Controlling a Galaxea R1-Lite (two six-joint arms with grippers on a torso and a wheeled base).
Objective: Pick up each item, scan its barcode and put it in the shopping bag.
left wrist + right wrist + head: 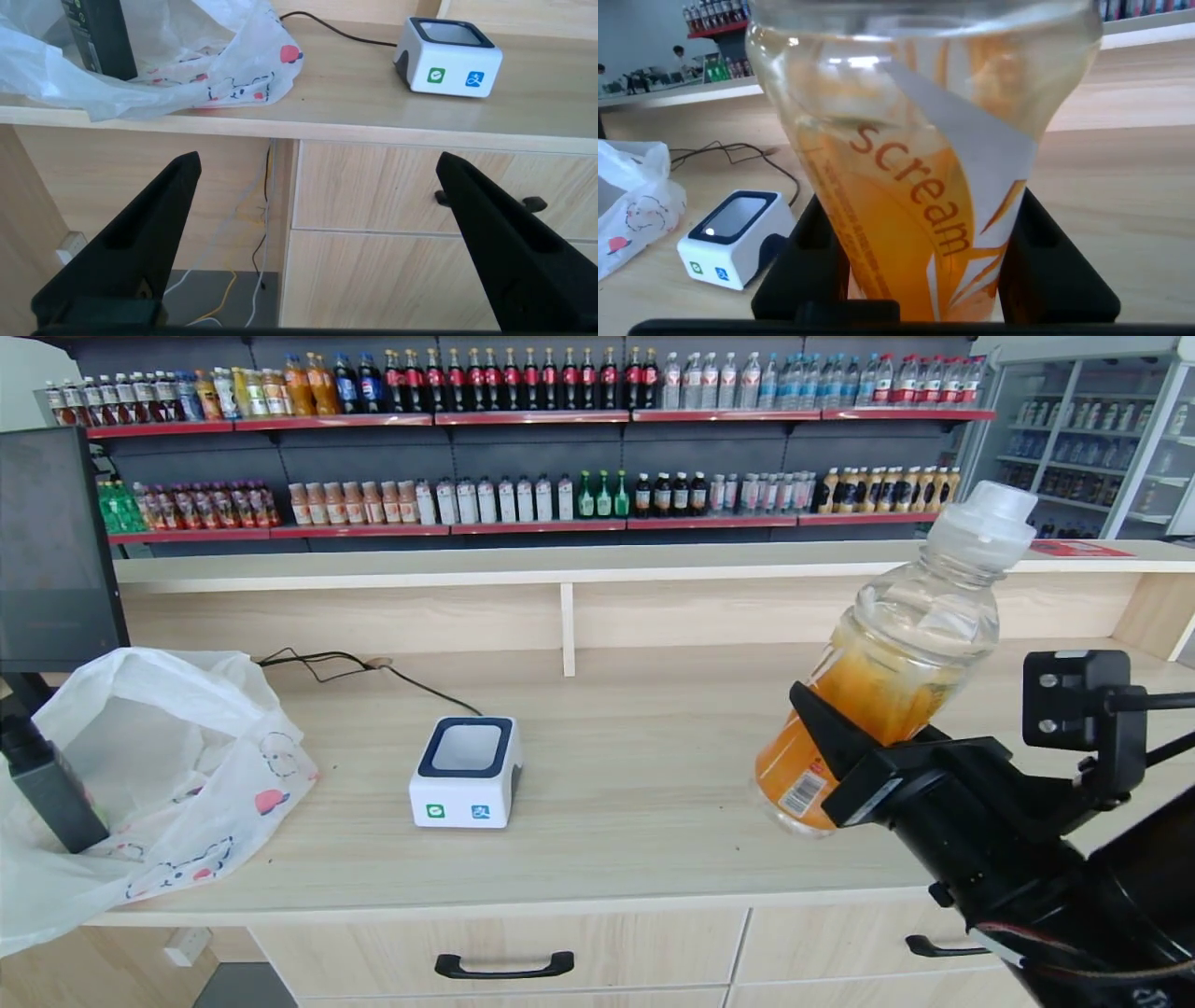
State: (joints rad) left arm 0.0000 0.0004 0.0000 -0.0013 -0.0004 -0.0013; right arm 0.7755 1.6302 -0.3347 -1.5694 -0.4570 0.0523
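Head view: the right gripper is clamped around the lower half of the bottle, which tilts with its cap up and away to the right. The orange drink fills only the lower part. A barcode shows low on the label, beside the gripper's near finger. The bottle's base clears the counter.

Left of this gripper lies a wide bare stretch of counter, then the scanner, well apart from it, window facing up. Farther left, past the scanner, the bag slumps open at the counter's left end, part of it hanging over the front edge. A cable runs from behind the scanner toward the bag. Beyond the gripper a raised ledge closes the counter's back.

The left gripper has its fingers wide apart, holding nothing, in front of the counter's front edge and facing the drawer fronts. The scanner and bag sit on the counter ahead of it.

The counter is pale wood with drawers and black handles beneath. Behind it, red-edged shelves carry rows of drinks, with a glass-door fridge to the right.
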